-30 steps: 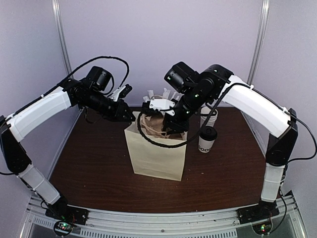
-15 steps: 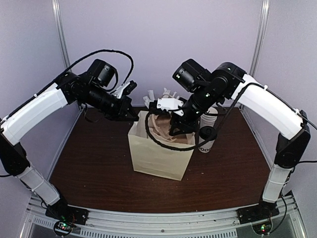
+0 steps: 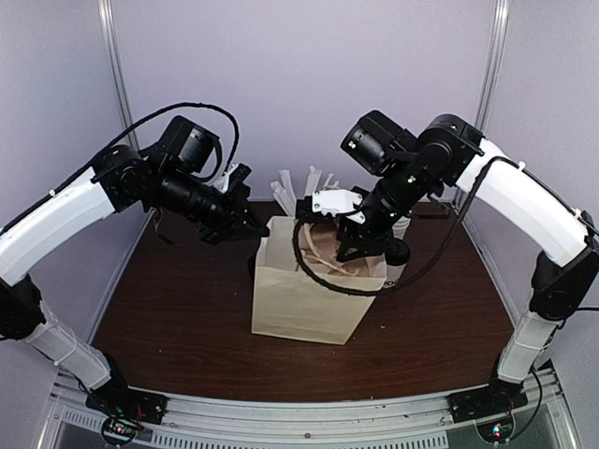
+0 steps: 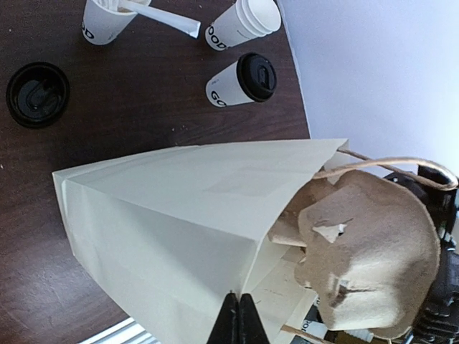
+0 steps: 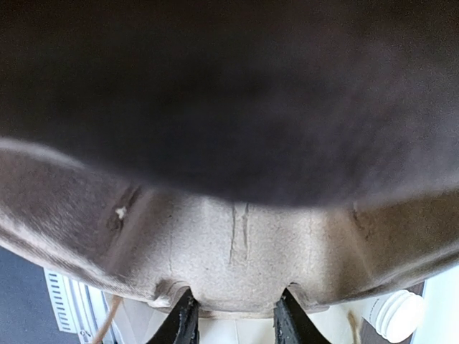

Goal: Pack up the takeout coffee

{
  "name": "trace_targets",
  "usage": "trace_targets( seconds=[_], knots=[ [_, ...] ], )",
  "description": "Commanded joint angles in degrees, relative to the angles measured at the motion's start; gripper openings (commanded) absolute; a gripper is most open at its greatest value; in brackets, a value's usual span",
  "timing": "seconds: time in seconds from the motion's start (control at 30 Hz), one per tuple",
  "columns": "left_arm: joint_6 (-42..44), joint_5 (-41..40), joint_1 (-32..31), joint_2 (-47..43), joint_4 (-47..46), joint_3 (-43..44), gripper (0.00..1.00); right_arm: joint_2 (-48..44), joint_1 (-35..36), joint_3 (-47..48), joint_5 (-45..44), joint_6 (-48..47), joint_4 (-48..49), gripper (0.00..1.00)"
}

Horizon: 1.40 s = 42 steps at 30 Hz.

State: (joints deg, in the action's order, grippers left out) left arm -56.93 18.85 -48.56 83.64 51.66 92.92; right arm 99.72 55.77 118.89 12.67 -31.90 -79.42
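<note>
While the left gripper (image 4: 235, 319) has its two black fingertips pressed together on the rim of the tall cream paper bag (image 3: 304, 299), that bag stands upright on the dark brown wooden table (image 3: 187, 309), mouth gaping wide. Look at the pinch from the left wrist: the tips meet right on the paper edge, no gap between them.

Across the way, the right gripper (image 5: 237, 304) is down in the bag's mouth, clamped on a brown moulded-pulp cup carrier (image 4: 373, 244). The right wrist view shows one dark finger on each side of the pulp wall, gripping its edge. Part of the carrier is inside the bag and part pokes out past the rim, right beside the bag's twisted paper handle (image 4: 387, 163).

And the prize? The white paper takeout coffee (image 4: 242, 79), with dark lettering near its base and a round black plastic lid on top, is outside the bag. It stands upright on the table, just beside the bag's far right side, with neither gripper touching it. From above it is mostly hidden behind the right arm.

Near it on the far side stands a stack of lidless white paper cups (image 4: 244, 21). Further along are a white cup stuffed with white straws (image 4: 107, 20) and a loose round black lid (image 4: 37, 93) lying flat on the wood.
</note>
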Motion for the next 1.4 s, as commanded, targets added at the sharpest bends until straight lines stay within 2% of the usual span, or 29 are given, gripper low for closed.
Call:
trace_targets(
  seconds=[0.0,0.27,0.7,0.93,1.0,1.17,1.37],
  knots=[
    [-9.62,1.69,-0.44,-4.25,-10.24,-4.17,0.00,1.49,1.37,1.77,-0.50,-2.11,-2.93,0.35],
    [-6.25,-0.37,0.22,-3.92,-5.39,-6.12,0.00,4.51,3.31,3.62,-4.45,-4.05,-3.29,0.35],
    [-0.75,-1.66,0.21,-4.79,-6.26,-7.53,0.00,11.32,6.50,2.56,-17.55,-5.87,-0.17,0.36],
    [1.34,-3.25,0.24,-4.80,-5.69,-7.66,0.00,11.50,6.54,1.67,-18.82,-5.54,1.02,0.40],
    [1.91,-3.87,0.34,-4.74,-5.52,-7.76,0.00,11.03,6.55,2.01,-18.77,-5.46,1.36,0.46],
    [4.23,-5.81,0.74,-3.91,-5.49,-7.76,0.00,6.20,6.38,2.43,-15.13,-6.31,2.33,0.61],
    [7.12,-9.06,1.05,-2.03,-3.21,-5.85,0.00,1.77,4.24,7.25,1.71,-7.22,-2.07,0.70]
  ],
)
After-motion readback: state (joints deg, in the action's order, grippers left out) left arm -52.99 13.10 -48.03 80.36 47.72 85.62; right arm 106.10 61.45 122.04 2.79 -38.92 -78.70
